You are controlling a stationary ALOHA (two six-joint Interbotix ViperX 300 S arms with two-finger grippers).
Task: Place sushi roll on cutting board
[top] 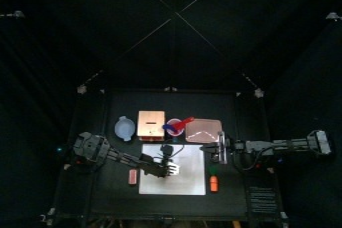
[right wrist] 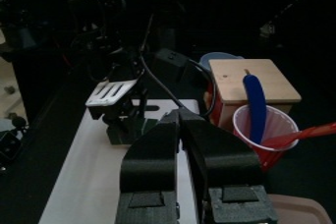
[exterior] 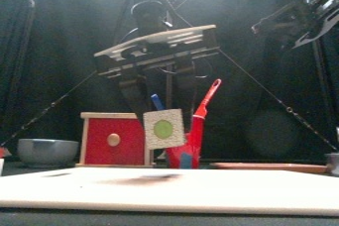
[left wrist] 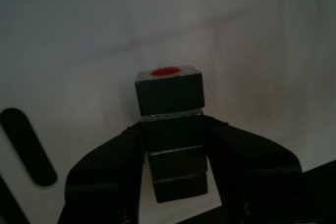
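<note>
Overall: a two-armed robot at a small black desk, partway through moving a piece of toy sushi. The carrying looks done and the setting down is not.
Sushi roll: the sushi roll (left wrist: 168, 92) is a dark block with a pale top and a red dot in its middle. It sits between the jaws of the left hand, with white board behind it.
Left hand: the left hand (left wrist: 172, 135) is grasping the sushi roll. Its jaws stand wide, one on each side of the block's lower part. In the front view this hand hangs well above the board, so the roll appears to be in the air, not resting.
Cutting board: the cutting board (exterior: 172, 192) is a large flat white board lying across the front of the desk. A soft shadow falls on it beneath the left hand.
Right hand: the right hand (right wrist: 188, 120) rests at the board's right edge, jaws clenched together on nothing.
Other things: behind the board stand a red cup (right wrist: 269, 122) holding a blue and a red utensil, a tan wooden block (right wrist: 256, 81) and a grey bowl (exterior: 47, 151).
Done so far: the roll is gripped and is over the board.
Left to do: lower the roll until it touches the board, release it, and lift the hand away.
</note>
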